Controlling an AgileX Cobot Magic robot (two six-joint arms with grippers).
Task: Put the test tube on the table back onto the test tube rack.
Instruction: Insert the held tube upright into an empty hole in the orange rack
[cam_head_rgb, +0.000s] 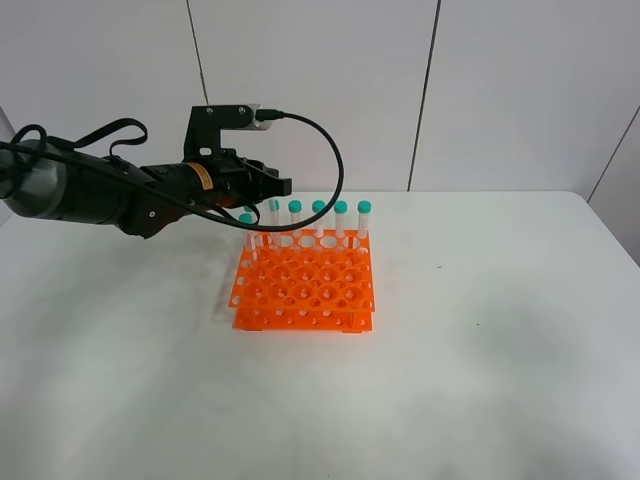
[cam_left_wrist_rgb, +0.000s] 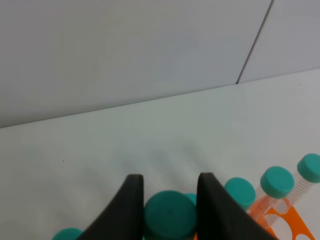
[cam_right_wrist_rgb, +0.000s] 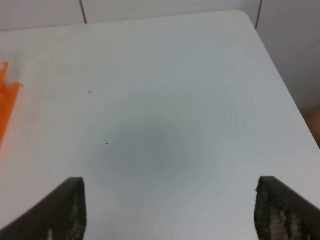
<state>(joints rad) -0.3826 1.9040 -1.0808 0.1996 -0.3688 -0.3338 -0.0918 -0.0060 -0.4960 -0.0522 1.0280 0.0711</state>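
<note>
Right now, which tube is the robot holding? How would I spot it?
Find the orange rack on the white table. Teal-capped tubes stand along its back edge. Near that row's left end, the tube you want is the only one with a black gripper pinching its cap.

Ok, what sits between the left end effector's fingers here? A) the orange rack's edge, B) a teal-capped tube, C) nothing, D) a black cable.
B: in the left wrist view the teal cap of the test tube fills the gap in the left end effector, and both dark fingers touch it.
</note>
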